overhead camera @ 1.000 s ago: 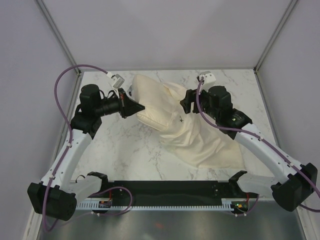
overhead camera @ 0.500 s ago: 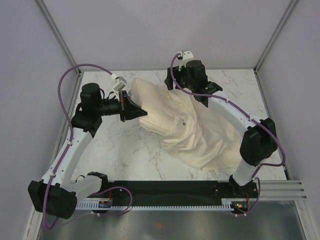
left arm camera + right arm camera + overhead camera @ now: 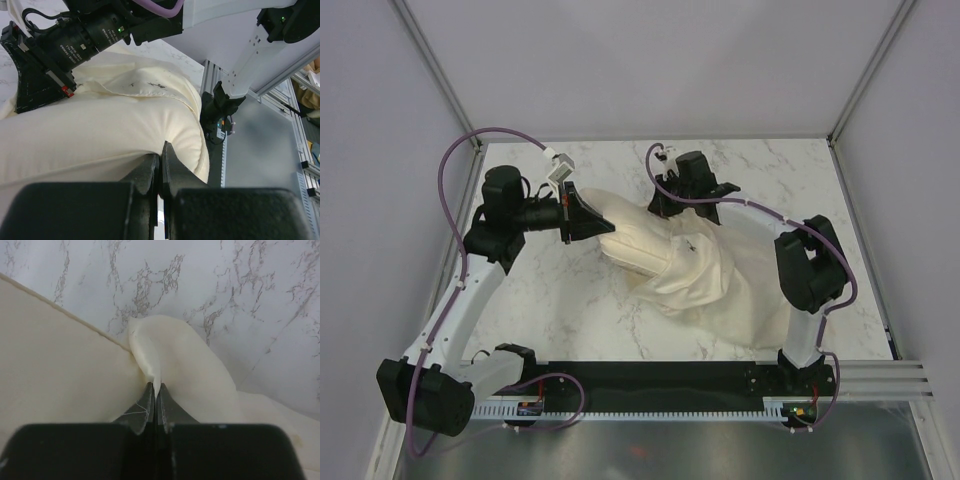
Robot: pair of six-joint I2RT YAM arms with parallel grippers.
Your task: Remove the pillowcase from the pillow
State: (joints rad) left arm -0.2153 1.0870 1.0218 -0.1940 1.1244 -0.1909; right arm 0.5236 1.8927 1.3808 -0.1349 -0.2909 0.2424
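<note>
The work is at the pulling-off stage, with the case about halfway down. Over the marble desk (image 3: 570,290) the pillow (image 3: 632,243) slants near the middle, its left end held up well clear of the top. Its left end is bare and its right part sits inside the pillowcase (image 3: 730,285), which trails in limp folds toward the near right.

The left end effector (image 3: 600,222) is closed tight on the bare end of the pillow. In the left wrist view its jaws meet with no gap, under the bulge of the cushion, and the rim of the case (image 3: 150,87) with its small dark marks lies further along.

The right end effector (image 3: 156,390) is on the far side of the pillow, where the mouth of the case lies. It is also pinched shut, on a thin peaked fold of cream cloth. The fold rises just beside the pillow's straight seamed edge. Both fabrics are the same colour, so it is probably the pillowcase and not a corner of the cushion.

With one arm anchoring and the other gripping, the next move calls for drawing the right arm away toward the right and near side, along the pillow's length. The left arm would hold its end fixed. A sideways pull would likely bunch the cloth against the seam or drag the whole cushion across the desk.
</note>
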